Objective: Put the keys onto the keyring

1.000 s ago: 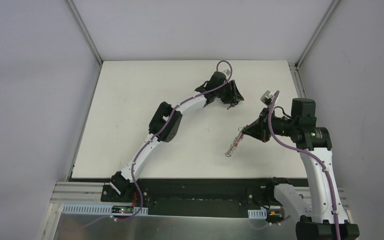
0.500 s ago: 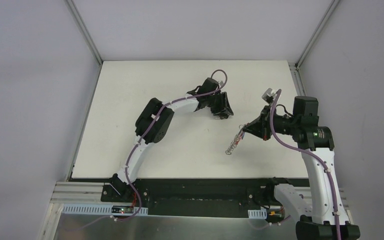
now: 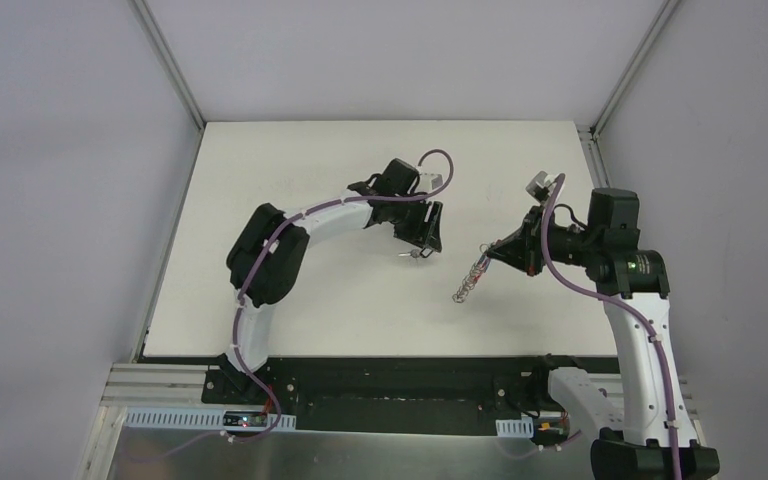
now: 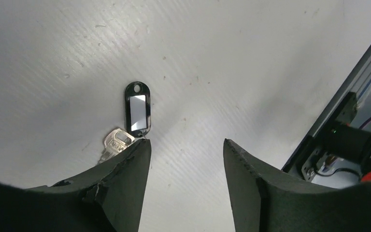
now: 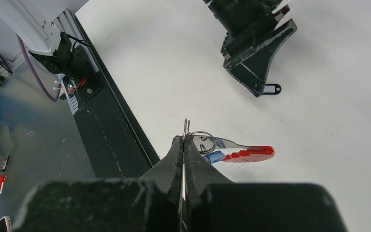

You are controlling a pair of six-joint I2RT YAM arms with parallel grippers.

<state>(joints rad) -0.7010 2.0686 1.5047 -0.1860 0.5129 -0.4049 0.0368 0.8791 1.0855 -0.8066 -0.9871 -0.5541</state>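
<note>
The silver key (image 4: 116, 144) lies beside my left gripper (image 4: 186, 143), now released and swung back toward 7 o'clock, while my right gripper (image 5: 184, 141) stays clenched on the keyring (image 5: 251, 153).

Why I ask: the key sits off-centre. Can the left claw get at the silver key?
Probably yes, after a small sideways shift: the left claw is open and close, but the silver key lies outside its gap, off to one side.

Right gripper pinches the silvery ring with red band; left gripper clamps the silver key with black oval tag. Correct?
No: the left gripper is open and empty; the silver key with the black oval tag lies on the white table beside one finger, per the left wrist view. The right gripper does pinch the silvery ring.
</note>
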